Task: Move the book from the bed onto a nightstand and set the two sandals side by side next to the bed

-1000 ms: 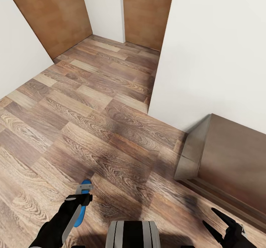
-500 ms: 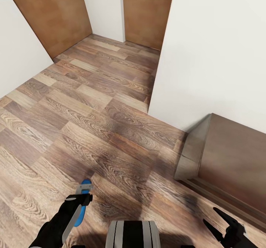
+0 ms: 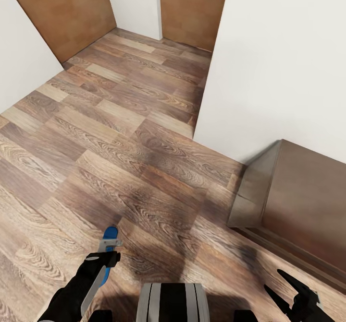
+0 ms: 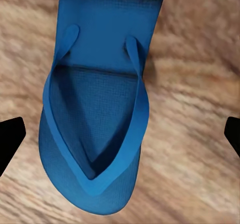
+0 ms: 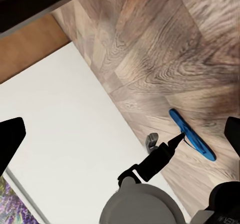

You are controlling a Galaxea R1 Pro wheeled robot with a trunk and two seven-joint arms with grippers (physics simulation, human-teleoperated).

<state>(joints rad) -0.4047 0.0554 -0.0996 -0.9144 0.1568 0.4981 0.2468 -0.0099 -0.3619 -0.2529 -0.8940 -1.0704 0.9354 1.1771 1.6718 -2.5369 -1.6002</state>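
My left gripper (image 3: 106, 257) is open over a bright blue sandal (image 3: 111, 233) that lies on the wood-plank floor (image 3: 120, 135). The left wrist view shows this sandal (image 4: 95, 119) face-on, straps up, between the dark fingertips (image 4: 11, 140). From the right wrist view the same sandal (image 5: 194, 136) appears edge-on at the end of my left arm. My right gripper (image 3: 287, 293) hangs open at the lower right, with nothing between its fingers. The book, the second sandal and the bed's mattress are out of view.
A dark-brown wooden piece of furniture (image 3: 298, 207) stands at the right against a white wall (image 3: 278, 72); I cannot tell which piece it is. Brown door panels (image 3: 62, 15) close the far end of the passage. My trunk (image 3: 173, 303) is at the bottom centre.
The whole view has shifted a little, so the camera has moved. The sandal stays on the floor below my open left gripper and the right gripper stays open.
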